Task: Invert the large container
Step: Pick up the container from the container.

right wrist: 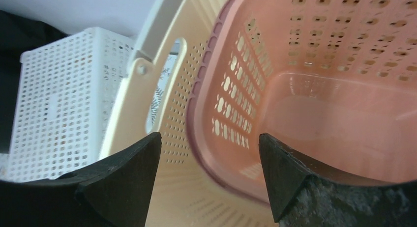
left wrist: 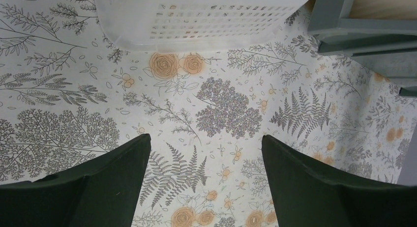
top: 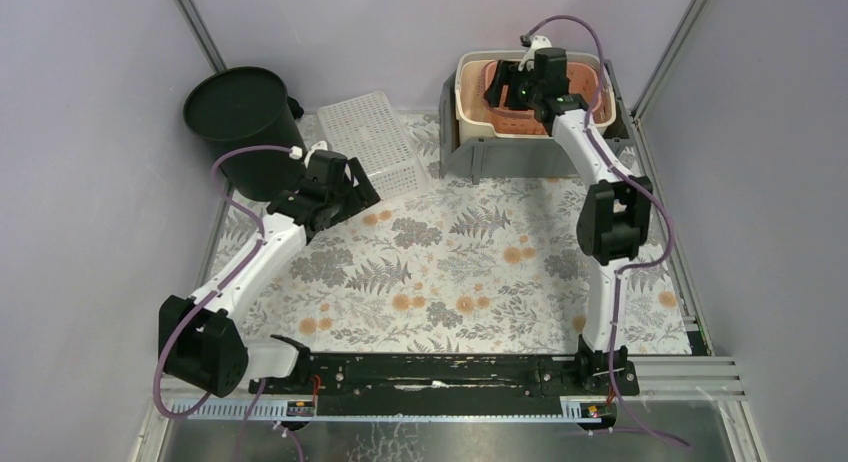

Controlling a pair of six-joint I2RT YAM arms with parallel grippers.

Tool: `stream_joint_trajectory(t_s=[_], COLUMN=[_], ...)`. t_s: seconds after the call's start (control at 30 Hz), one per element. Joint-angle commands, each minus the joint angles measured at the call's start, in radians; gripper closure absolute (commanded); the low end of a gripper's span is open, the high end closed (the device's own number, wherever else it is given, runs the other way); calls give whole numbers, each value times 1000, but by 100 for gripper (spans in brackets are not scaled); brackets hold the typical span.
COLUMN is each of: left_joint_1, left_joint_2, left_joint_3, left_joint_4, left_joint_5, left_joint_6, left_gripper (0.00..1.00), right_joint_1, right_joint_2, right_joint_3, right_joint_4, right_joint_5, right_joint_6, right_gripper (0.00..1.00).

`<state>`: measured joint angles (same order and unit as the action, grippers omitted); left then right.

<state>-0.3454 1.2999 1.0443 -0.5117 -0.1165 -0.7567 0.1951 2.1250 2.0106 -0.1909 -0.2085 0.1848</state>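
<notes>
the right claw (right wrist: 209, 136) is hovering wide open and empty over the large cream basket (right wrist: 174, 114), sitting in the grey crate (top: 500, 162) with a pink basket (right wrist: 344, 104) inside, seemingly lining up to flip it.

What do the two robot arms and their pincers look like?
The left arm and right arm are slim white links joined by chunky black joint blocks. A purple cable loops along each. The left gripper and right gripper each have two broad, matte black, wedge-shaped fingers.
</notes>
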Motion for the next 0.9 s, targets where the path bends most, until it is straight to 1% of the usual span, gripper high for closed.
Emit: stream_joint_trajectory(t_s=[0.0,0.1,0.27,0.37,0.43,0.5,0.57,0.67,0.77,0.87], left_joint_1=[-4,-5,-4,-4,-4,-4,-4,-4,-5,-5], left_joint_2=[-25,-23,-21,-23,-25,-25,-25,-30,-32,-39], left_joint_3=[0,4,17,20,19,16,14,10,6,3], left_joint_4=[-23,-24,-26,-30,-30,-30,-30,-27,-25,-26], left_joint_5=[2,1,-1,-4,-3,0,5,8,9,13], left_joint_6=[19,21,25,26,26,25,24,23,23,23], left_gripper=[10,10,10,10,10,10,10,10,10,10], right_joint_1=[20,39,77,109,129,136,136,137,138,135], right_joint_2=[93,152,219,254,268,274,279,294,295,288], right_joint_3=[123,202,277,324,342,347,355,385,396,407], right_joint_4=[44,-11,-89,-147,-179,-201,-218,-255,-266,-255], right_joint_5=[-10,28,84,162,240,296,340,386,393,376], right_joint_6=[3,-17,-68,-118,-153,-166,-172,-192,-208,-220], right_gripper=[20,20,21,23,26,31,41,51,63,79])
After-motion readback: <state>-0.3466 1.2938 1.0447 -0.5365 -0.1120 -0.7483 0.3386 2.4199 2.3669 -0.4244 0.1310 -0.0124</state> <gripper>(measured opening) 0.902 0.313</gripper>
